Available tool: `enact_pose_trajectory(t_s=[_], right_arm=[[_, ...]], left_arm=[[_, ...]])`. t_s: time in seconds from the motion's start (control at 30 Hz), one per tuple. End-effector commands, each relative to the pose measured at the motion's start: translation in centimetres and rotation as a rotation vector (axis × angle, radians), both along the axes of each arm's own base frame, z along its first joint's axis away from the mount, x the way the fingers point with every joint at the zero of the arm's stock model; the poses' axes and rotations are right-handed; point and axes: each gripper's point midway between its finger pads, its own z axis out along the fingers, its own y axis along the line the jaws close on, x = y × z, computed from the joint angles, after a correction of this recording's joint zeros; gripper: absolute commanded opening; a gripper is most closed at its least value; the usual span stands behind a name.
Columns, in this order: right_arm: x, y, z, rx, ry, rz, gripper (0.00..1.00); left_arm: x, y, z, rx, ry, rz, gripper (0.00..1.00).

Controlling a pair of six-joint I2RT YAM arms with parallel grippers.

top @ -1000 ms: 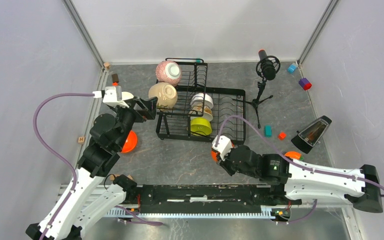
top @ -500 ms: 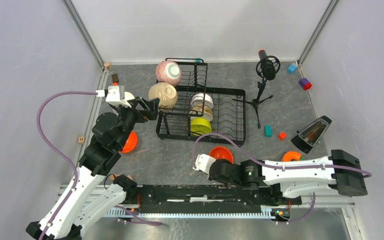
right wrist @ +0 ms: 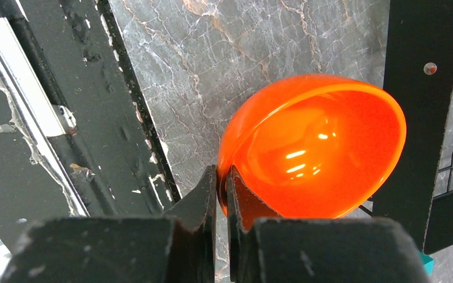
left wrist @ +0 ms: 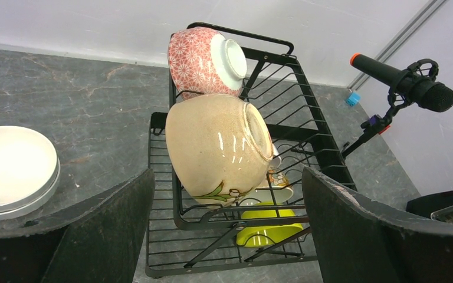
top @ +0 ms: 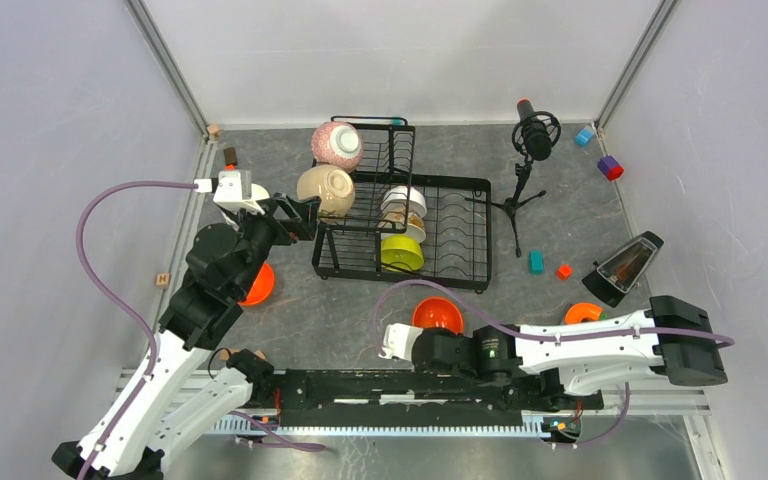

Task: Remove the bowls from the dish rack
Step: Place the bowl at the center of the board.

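the right fingers (right wrist: 209, 203) are clenched on the near rim of an orange bowl (right wrist: 318, 153), which tilts with its glossy inside turned towards the right wrist camera. from above we find that bowl (top: 438, 314) over the grey marbled surface (top: 345, 310), in front of the dish rack (top: 452, 183) and apart from it; we cannot tell whether its base touches the surface. the left fingers (left wrist: 109, 227) are spread wide and grasp nothing. between them, in the left wrist view, we see the beige bowl (left wrist: 215, 147) lying on its side at the near end of the rack's raised shelf, with the pink patterned bowl (left wrist: 203, 59) just behind it, foot turned to the right. below, in the lower tray, a lime green bowl (left wrist: 265, 227) stands on edge, and the top view shows white bowls (top: 403, 203) in the slots beside it. a second orange bowl (top: 259, 285) sits on the surface partly under the left arm. a pale dish (left wrist: 12, 171) lies on the surface left of the rack. a microphone (top: 534, 135) on a tripod stands to the rack's right.
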Motion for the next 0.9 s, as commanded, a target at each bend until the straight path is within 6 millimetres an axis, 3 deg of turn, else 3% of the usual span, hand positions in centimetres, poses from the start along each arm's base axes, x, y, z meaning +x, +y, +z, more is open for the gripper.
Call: enact_pose_trajectory(t_s=[0.0, 0.53, 0.87], right_arm=[[0.0, 0.2, 0.2, -0.016, -0.02, 0.024, 0.0], [-0.2, 0.2, -1.0, -0.089, -0.018, 0.026, 0.0], [-1.0, 0.1, -1.7, -0.073, 0.025, 0.027, 0.17]], left_arm=[[-0.1, 0.5, 1.6, -0.009, -0.042, 0.019, 1.0], [-0.6, 1.1, 2.2, -0.01, -0.064, 0.038, 1.0], [-0.6, 1.2, 2.2, -0.009, -0.064, 0.043, 1.0]])
